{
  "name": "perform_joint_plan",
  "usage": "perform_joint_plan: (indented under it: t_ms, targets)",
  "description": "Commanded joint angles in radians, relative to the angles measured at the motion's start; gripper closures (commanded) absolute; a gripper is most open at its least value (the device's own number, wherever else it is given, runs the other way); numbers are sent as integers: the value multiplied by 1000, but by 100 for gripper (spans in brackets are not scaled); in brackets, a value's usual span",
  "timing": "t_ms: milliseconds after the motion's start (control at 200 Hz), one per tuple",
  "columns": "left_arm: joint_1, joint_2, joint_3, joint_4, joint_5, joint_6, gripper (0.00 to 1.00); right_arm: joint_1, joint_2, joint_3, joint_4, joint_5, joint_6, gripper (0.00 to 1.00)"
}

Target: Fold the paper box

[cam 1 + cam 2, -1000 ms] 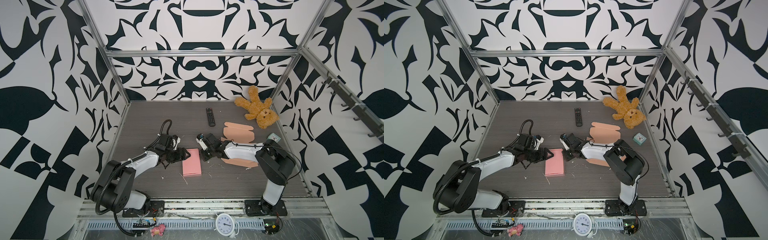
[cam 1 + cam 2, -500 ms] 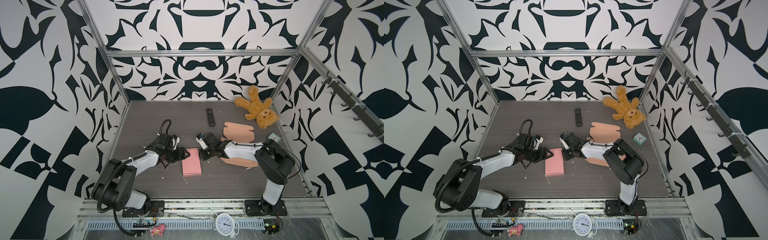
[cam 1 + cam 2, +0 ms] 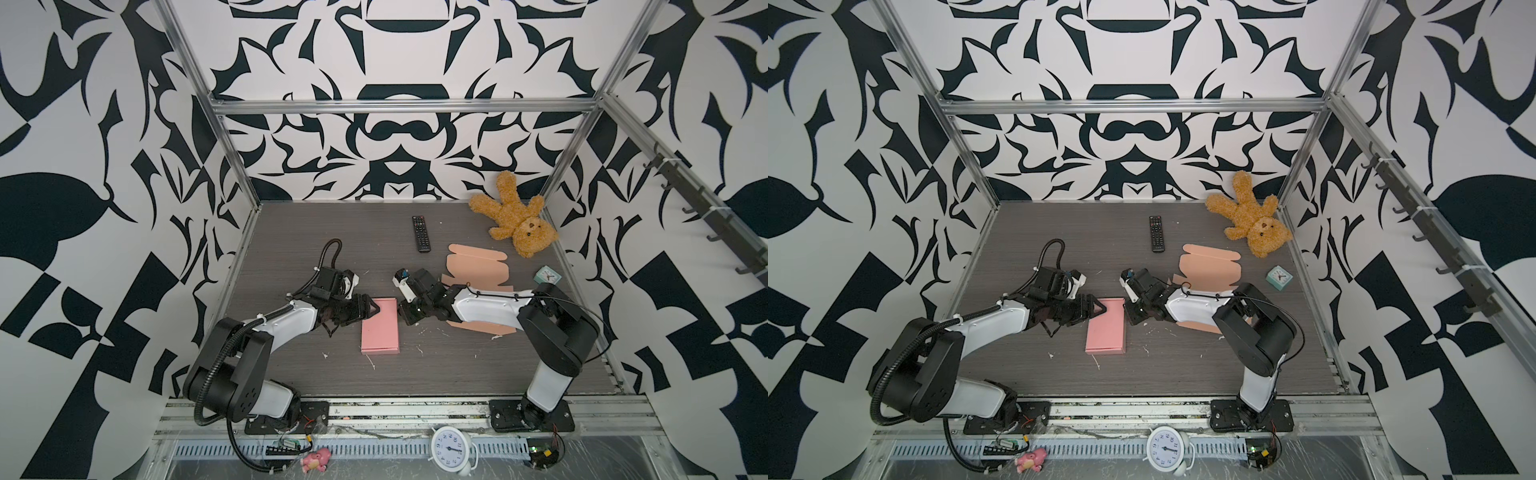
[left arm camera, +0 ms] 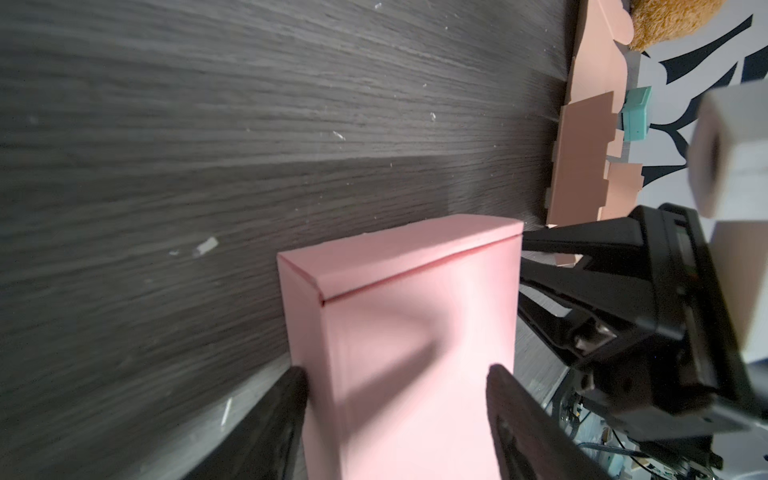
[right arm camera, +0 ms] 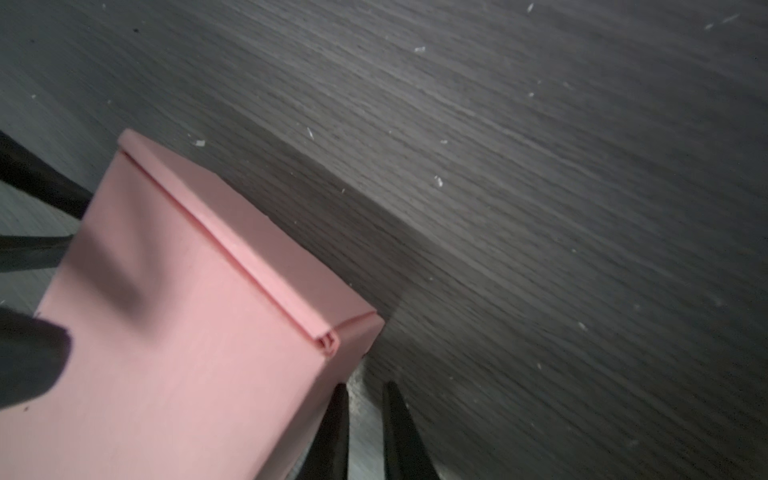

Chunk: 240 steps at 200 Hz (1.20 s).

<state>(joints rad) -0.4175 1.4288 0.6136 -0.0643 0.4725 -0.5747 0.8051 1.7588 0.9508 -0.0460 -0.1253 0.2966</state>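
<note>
While the pink paper box (image 3: 380, 328) lies flat on the dark desk (image 3: 457, 370), closed up with its lid down, one tool sits at each of its long sides. Both are near the end of the box that is farther from the arm bases. The left tool (image 3: 372, 309) is open wide. In the left wrist view, one of its fingers (image 4: 282, 403) sits just beside the box's side wall. It is so close that I cannot tell if it touches. The other finger (image 4: 511, 415) hangs over the top of the box. This tool holds nothing. The right tool (image 5: 368, 399) is at the other long side of the box. It is almost closed, with only a thin gap between its two fingers (image 5: 336, 424). Only desk shows in that gap, so it holds nothing either. The finger nearer the box is right up against the box's side wall, but I cannot tell if it pushes on it. A flat tan cardboard sheet (image 3: 478, 268) lies near the box on the right tool's side, and part of it is under the right arm. A black remote (image 3: 421, 234) lies past the far end of the box, well apart from it. A brown teddy bear (image 3: 515, 220) lies farther from the box than the sheet, by the wall. A small green clock (image 3: 547, 275) stands past the sheet too. Little white scraps lie on the desk around the box.
</note>
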Motion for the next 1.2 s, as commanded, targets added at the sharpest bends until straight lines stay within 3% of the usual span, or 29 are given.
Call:
perform_joint_plan:
  t_ms: [0,145,405,800,1195]
  targets:
    - [-3,-30,0,-2,17,16,27,5,-52,-26,39,34,-2,83]
    - [-4,-67,-28,-22,-7,18,20,2,-88,-69,31,94,-9,83]
    - [-4,-163,-73,-99,-34,27,18,2,-162,-119,-14,108,-9,84]
    - [-24,-293,-180,-165,22,4,19,91,-229,-195,-45,100,56,85]
    - [-126,-357,-233,-129,1,-69,24,152,-235,-228,-18,103,122,86]
